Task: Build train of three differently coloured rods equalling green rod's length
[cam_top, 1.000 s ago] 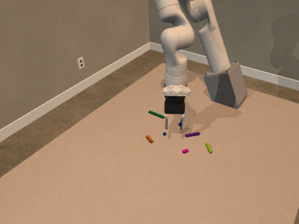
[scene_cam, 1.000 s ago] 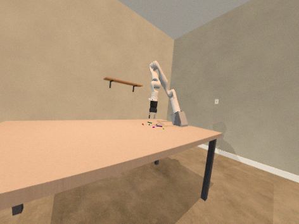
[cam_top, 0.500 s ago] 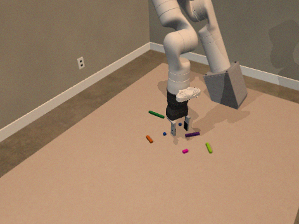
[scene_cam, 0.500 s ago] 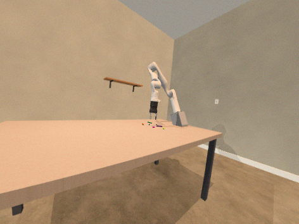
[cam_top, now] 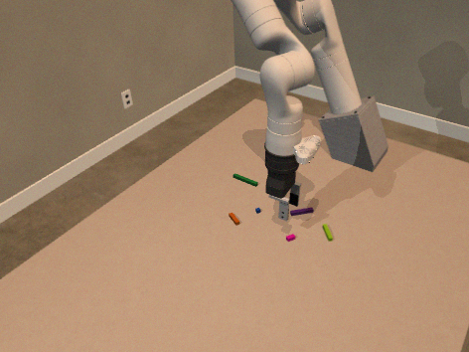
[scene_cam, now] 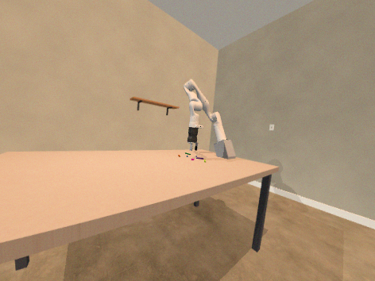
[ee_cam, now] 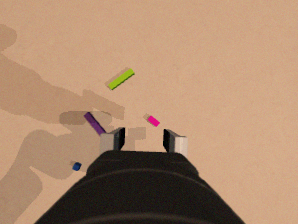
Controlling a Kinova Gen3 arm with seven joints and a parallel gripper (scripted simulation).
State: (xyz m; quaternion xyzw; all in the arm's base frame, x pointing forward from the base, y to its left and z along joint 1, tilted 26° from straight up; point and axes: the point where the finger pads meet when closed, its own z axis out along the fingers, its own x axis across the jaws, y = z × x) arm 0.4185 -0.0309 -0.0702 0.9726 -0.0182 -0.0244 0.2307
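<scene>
top, exterior and wrist views. the green rod (cam_top: 245, 180) lies flat on the table (cam_top: 149, 278), its long axis running from upper left to lower right in the top view, to the left of my wrist. my gripper (cam_top: 288, 205) hangs fingers-down just above the table, fingers spread wide with nothing between them. the purple rod (cam_top: 301, 211) lies just beside my fingers on their right in the top view, its long axis nearly level across that view; in the wrist view its end sits close by one fingertip (ee_cam: 114, 140), touching or not i cannot tell. the magenta rod (cam_top: 290, 238) lies near, nearer the camera than my fingers, and the lime rod (cam_top: 327, 232) to its right, steeply angled. the blue rod (cam_top: 257, 210) and the orange rod (cam_top: 234, 218) lie to the left, each apart from the others. no two rods touch. the arm's grey base (cam_top: 370, 144) stands behind, near the table's far edge; wide bare table surface stretches toward the camera
</scene>
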